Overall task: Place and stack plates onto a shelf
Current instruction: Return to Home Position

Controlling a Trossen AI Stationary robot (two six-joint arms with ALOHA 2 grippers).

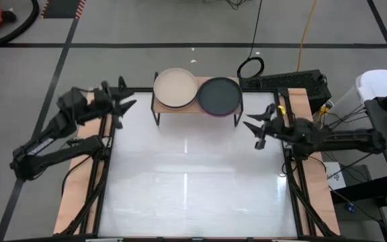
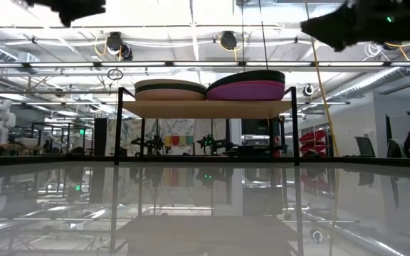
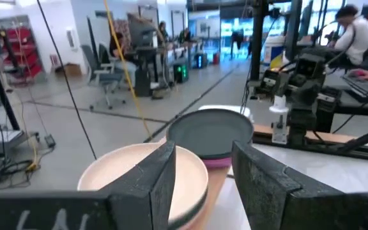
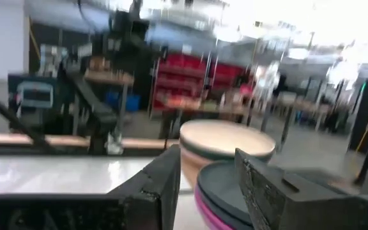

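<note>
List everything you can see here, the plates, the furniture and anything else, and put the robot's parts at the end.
shelf: one, light wood top with black legs, at the table's far edge
beige plate: one, tops the stack on the shelf's left half
salmon plate: one, edge showing low in that stack
dark plate: one, tops the stack on the shelf's right half
purple plate: one, edge showing under the dark plate
table: one, white top
people: several, in the room beyond
left gripper: open, empty, over the table's left edge
right gripper: open, empty, over the table's right edge
</note>
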